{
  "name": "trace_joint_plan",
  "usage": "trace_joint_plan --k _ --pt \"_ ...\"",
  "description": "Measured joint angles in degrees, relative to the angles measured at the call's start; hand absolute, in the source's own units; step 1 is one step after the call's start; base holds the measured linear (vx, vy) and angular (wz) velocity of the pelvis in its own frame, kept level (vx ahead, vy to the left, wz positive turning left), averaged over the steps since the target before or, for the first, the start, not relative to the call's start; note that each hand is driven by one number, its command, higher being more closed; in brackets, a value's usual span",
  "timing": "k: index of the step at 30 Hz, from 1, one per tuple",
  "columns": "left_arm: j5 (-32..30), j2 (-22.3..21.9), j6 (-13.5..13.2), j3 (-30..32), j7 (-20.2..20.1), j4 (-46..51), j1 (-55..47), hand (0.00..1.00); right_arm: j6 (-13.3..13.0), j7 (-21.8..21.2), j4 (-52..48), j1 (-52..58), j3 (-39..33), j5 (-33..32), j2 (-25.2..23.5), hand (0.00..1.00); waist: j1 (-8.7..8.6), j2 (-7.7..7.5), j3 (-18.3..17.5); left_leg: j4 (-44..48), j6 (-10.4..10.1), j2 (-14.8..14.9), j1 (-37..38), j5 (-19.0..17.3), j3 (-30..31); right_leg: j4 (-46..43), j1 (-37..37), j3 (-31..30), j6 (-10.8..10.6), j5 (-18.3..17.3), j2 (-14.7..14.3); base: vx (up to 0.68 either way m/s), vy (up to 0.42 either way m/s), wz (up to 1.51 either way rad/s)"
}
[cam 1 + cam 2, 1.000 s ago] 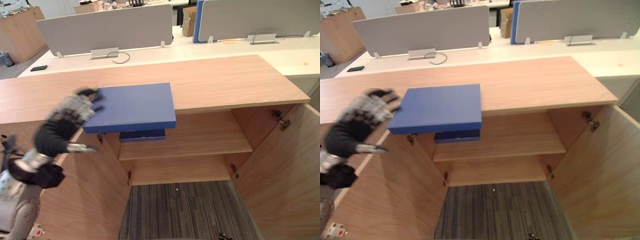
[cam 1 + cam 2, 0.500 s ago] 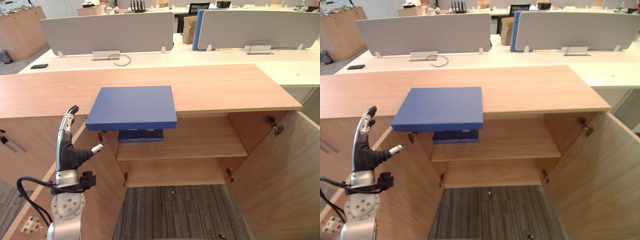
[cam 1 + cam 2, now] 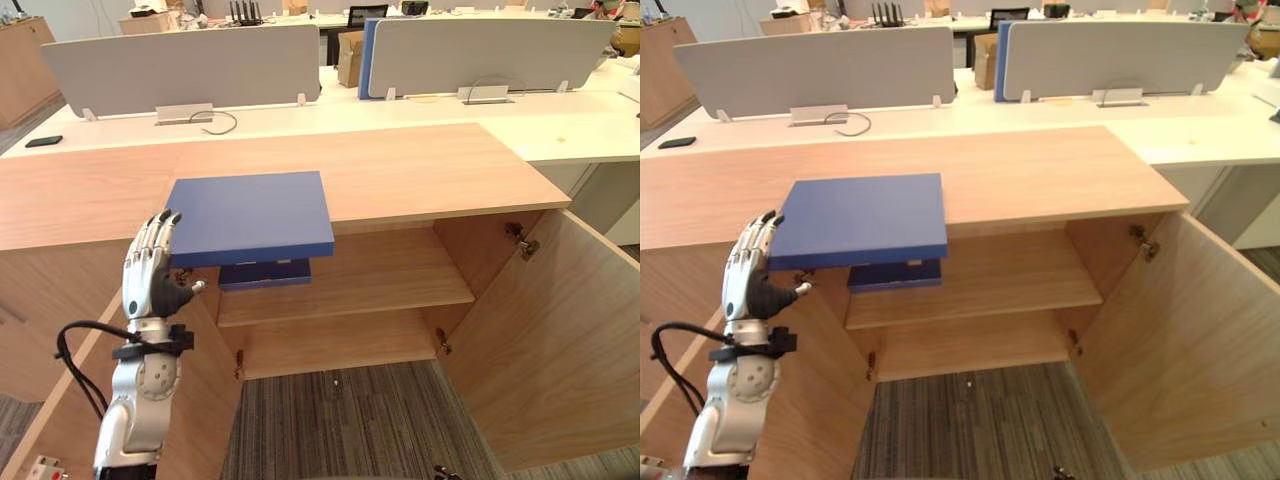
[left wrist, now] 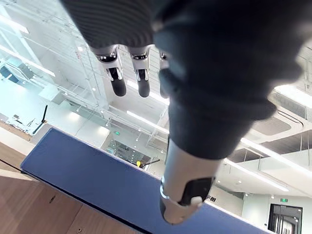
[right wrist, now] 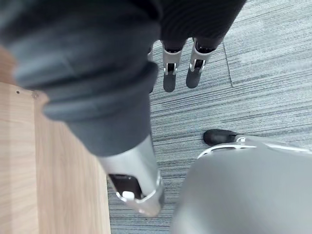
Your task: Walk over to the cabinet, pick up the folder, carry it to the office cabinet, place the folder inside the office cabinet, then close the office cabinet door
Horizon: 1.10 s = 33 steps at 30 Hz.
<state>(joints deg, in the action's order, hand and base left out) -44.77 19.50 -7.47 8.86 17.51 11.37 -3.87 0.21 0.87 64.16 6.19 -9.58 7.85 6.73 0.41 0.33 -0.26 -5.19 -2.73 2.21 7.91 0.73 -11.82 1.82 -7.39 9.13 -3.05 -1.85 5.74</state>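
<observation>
A flat blue folder lies on the wooden cabinet top, its front edge overhanging the open compartment. A second blue item sits on the shelf right below it. My left hand is raised upright at the folder's front-left corner, open, fingers straight and holding nothing; I cannot tell if it touches. In the left wrist view the thumb stands before the folder's blue edge. My right hand hangs open over the carpet.
Both cabinet doors stand open: the right door swings out toward me, the left door is by my left arm. Grey desk dividers and a white desk lie beyond. A dark phone rests at far left.
My left hand has left the folder's left edge, dropped and turned, and now stands upright at its front-left corner. The camera shifted; the folder has not moved.
</observation>
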Motion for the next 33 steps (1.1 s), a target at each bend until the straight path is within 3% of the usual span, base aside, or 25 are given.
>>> trace_joint_plan --k 18,28,29,33 --pt "-6.51 8.31 3.27 -3.4 0.12 -15.33 7.41 0.0 -0.12 0.43 -1.01 -0.41 2.17 0.1 -0.11 0.0 -1.13 -0.65 0.45 0.18 -0.1 0.03 -0.1 -0.06 -0.44 1.9 -0.61 -0.13 0.1 1.11 -0.18 -0.02 -0.002 -0.01" --pt "-9.23 10.08 4.71 -5.75 1.67 -20.6 12.43 0.0 -0.15 0.59 -0.98 -0.53 2.24 0.11 -0.13 0.0 -1.44 -0.7 0.49 0.2 -0.1 0.02 -0.11 -0.06 -1.15 2.71 -0.59 -0.83 0.06 1.83 -0.23 -0.04 -0.003 -0.04" --pt "-9.32 10.1 4.88 -5.75 1.81 -21.68 13.0 1.0 -0.16 0.66 -0.97 -0.69 2.25 0.11 -0.13 0.0 -1.52 -0.69 0.5 0.2 -0.1 0.02 -0.12 -0.06 -1.43 2.89 -0.49 -1.21 0.04 2.03 -0.26 -0.05 0.0 -0.12" --pt "-11.13 10.28 5.61 -5.93 3.47 -23.72 14.6 1.0 -0.18 1.47 -0.94 -0.84 2.29 0.22 -0.13 0.0 -2.01 -0.69 0.5 0.2 -0.1 0.03 -0.07 -0.06 -1.63 2.89 -0.42 -1.45 0.06 2.17 -0.27 -0.04 -0.004 -0.04"
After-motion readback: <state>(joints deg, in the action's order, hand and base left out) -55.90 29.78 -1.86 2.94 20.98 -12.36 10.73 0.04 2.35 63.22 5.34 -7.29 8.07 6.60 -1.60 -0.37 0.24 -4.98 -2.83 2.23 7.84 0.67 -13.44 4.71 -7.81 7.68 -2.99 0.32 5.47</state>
